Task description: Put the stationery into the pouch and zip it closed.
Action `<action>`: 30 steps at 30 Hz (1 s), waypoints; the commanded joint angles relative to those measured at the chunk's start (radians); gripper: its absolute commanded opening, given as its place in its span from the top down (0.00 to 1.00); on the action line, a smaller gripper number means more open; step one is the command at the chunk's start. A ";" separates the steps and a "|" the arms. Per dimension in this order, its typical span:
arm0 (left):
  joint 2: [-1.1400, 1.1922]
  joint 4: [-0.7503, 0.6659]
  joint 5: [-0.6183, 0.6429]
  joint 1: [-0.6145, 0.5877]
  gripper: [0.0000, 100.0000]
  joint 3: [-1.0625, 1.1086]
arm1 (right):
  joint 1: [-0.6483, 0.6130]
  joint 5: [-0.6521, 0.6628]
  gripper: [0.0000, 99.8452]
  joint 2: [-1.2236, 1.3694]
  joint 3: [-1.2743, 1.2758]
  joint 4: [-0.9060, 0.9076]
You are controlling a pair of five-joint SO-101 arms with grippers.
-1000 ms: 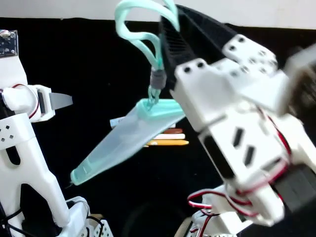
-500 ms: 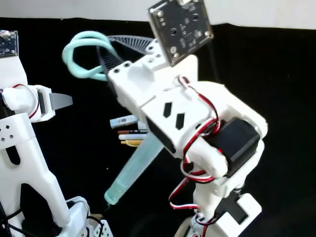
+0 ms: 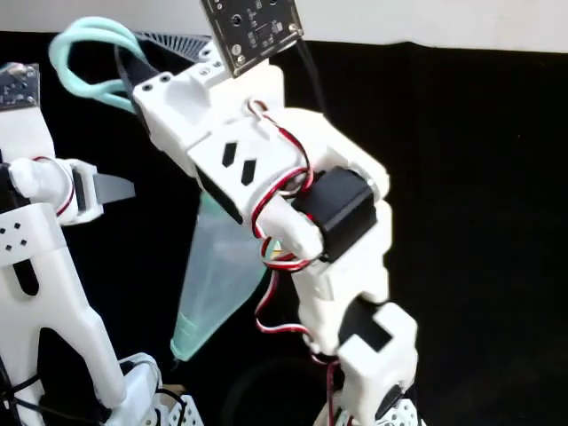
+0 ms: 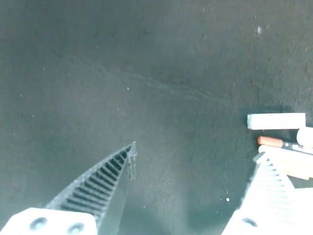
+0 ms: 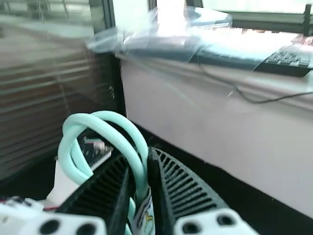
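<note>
Black tabletop (image 4: 146,73) with stationery (image 4: 272,141), white wall (image 3: 461,19) and slatted blinds (image 5: 44,73) beyond

Bright glare at window (image 5: 254,5); dim black tabletop (image 4: 146,73)

An office, judging by the keyboard (image 5: 288,58) and window blinds (image 5: 44,103).

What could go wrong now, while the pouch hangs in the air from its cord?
The right tool pinches only the thin cord loop, so the pouch could slip out or swing. The stationery lies close to one finger of the open left tool, which might knock it aside.
</note>
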 commanded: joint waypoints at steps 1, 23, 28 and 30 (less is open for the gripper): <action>-0.008 0.000 0.005 -0.013 0.63 -0.005 | 0.053 -0.006 0.99 0.013 -0.108 -0.035; -0.010 0.009 0.006 -0.015 0.63 -0.199 | 0.062 -0.011 0.99 0.019 -0.183 -0.048; -0.010 0.089 0.006 -0.013 0.63 -0.280 | 0.062 -0.011 0.99 0.021 -0.179 -0.088; -0.010 0.126 0.006 -0.013 0.63 -0.349 | 0.062 -0.011 0.99 0.021 -0.177 -0.088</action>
